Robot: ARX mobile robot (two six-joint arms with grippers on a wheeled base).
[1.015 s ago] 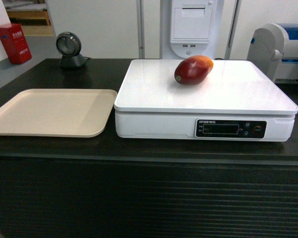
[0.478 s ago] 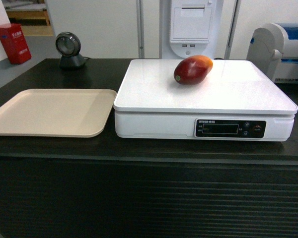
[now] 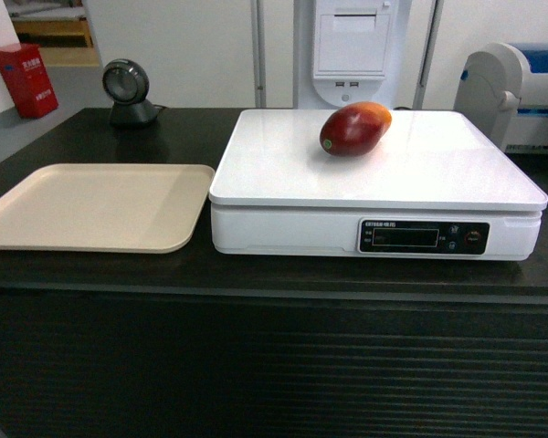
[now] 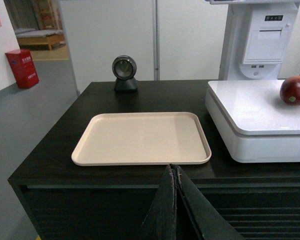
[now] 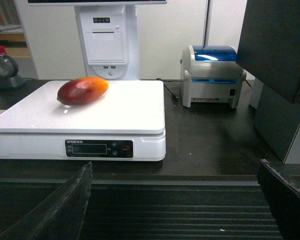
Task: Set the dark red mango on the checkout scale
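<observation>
Left gripper clenched, empty, below checkout edge; right gripper spread wide, empty. Dark red mango lies on scale, beside beige tray.

The mango is lying on the scale, toward its back edge. The scale is sitting on the checkout, with a tray just beside it on the left and a scanner standing behind the tray.
</observation>
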